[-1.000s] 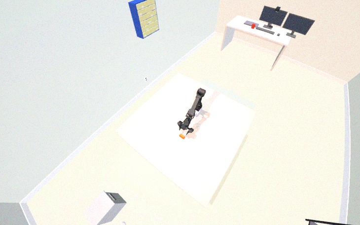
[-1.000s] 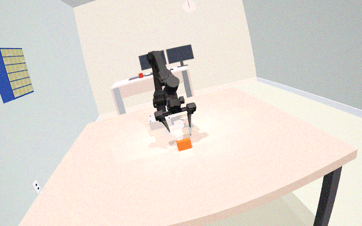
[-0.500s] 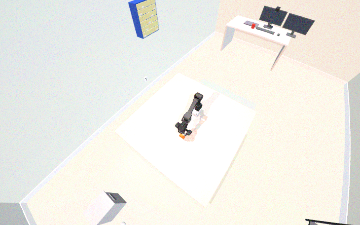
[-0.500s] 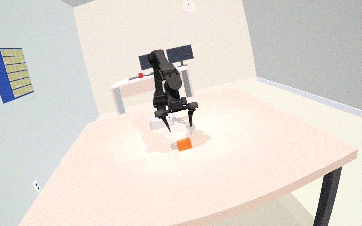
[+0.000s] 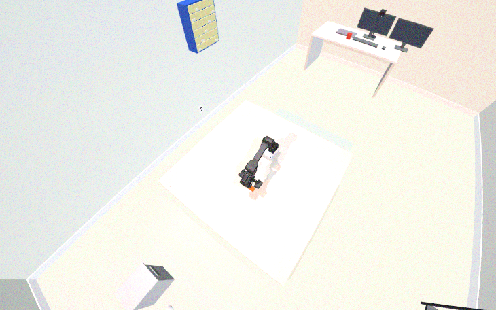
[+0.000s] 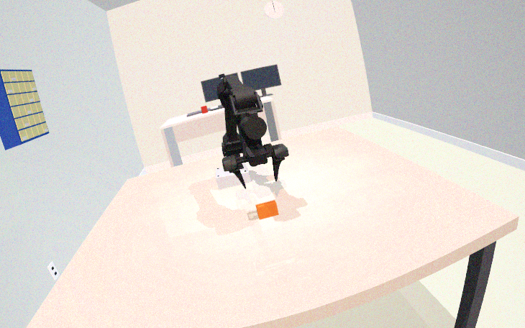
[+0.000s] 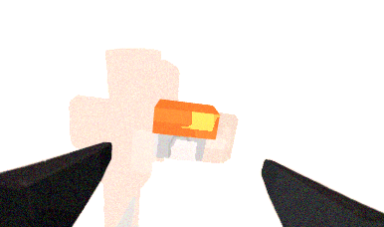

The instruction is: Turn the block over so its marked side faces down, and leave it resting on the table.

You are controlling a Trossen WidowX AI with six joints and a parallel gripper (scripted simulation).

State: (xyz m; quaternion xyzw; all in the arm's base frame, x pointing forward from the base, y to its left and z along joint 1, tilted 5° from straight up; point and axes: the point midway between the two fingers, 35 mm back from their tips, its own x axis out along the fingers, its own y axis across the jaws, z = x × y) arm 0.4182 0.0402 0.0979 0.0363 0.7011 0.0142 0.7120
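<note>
Two spread fingers form the open tool (image 5: 254, 185) (image 6: 261, 184) (image 7: 187, 151), which grips nothing and hangs above the bench (image 5: 299, 215) (image 6: 256, 260). Left to right in the exterior view: the left-hand finger, the orange block (image 5: 251, 188) (image 6: 267, 209) (image 7: 186, 119), then the right-hand finger, with both tips higher than the block, which rests on the bench. Its marked side cannot be made out. If turning remains, centre the tool over the block, descend straight with the fingers beside opposite faces, close evenly, lift just enough for clearance, rotate about the grip line, and lower until flat before releasing; confirm the mark's position first.
</note>
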